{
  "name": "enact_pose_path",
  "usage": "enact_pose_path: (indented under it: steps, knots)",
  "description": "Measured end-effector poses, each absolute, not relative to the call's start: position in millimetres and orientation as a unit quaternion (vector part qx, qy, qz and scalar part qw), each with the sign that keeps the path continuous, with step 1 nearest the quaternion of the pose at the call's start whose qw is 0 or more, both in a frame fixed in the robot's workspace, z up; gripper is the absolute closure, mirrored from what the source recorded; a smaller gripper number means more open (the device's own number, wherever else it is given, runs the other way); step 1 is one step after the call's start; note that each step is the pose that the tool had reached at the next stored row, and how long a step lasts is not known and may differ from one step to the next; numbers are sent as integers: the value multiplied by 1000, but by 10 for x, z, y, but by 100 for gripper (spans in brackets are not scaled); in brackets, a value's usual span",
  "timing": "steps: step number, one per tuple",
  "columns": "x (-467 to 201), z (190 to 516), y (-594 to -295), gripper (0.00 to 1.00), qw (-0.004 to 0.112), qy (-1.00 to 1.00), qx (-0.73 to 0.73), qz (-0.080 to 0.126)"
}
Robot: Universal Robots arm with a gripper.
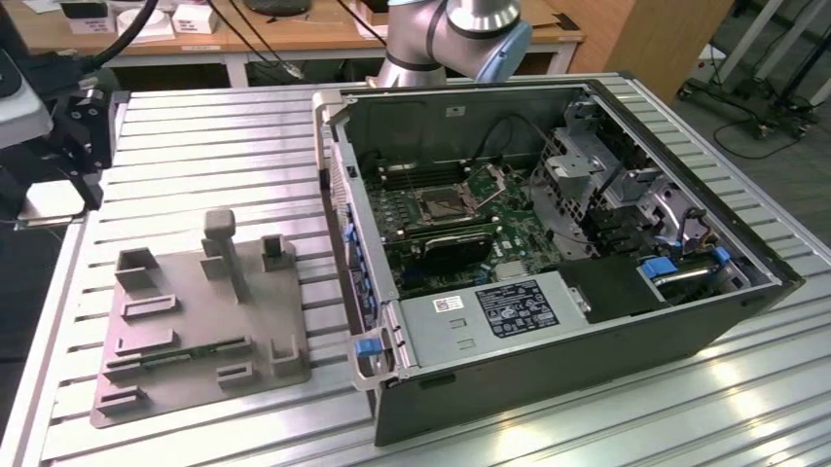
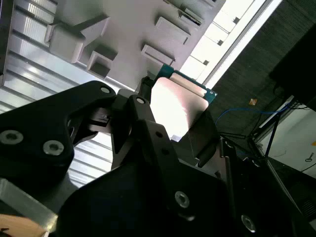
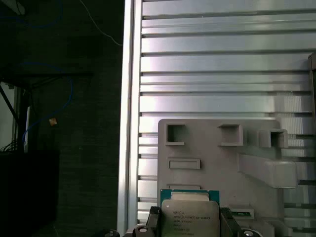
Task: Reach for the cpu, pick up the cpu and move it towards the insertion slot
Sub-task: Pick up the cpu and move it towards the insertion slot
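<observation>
My gripper [image 3: 190, 223] is shut on the cpu [image 3: 190, 213], a flat square chip with a silvery top and a green rim, gripped at two opposite edges by dark fingers [image 3: 154, 220]. In the second wrist view the cpu [image 2: 176, 101] sticks out past the black gripper body, lifted above the grey tray [image 2: 126, 27]. In the exterior view the gripper [image 1: 54, 195] hangs over the table's edge at the exterior view's left, with the pale cpu [image 1: 53, 201] under it. The insertion slot [image 1: 442, 205], a silver-framed socket with its hinged plate [image 1: 495, 177] raised, lies inside the open computer case, well away from the gripper.
The grey plastic tray [image 1: 195, 321] with raised blocks lies on the ribbed aluminium table [image 1: 221, 136] between the gripper and the open computer case [image 1: 559, 253]. The arm's base [image 1: 454, 39] stands behind the case. Beyond the table edge [image 3: 129, 98] the floor is dark with cables.
</observation>
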State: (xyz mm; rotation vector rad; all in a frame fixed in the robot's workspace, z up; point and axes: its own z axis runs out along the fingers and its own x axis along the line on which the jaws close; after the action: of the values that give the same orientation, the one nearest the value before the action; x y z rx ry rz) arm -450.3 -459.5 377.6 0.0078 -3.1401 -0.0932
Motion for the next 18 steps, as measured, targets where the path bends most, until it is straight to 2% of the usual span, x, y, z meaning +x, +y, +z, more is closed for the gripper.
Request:
enact_pose_path:
  steps: [18]
  knots:
    - [-4503, 3979, -4595, 45, 0, -1000, 2, -30]
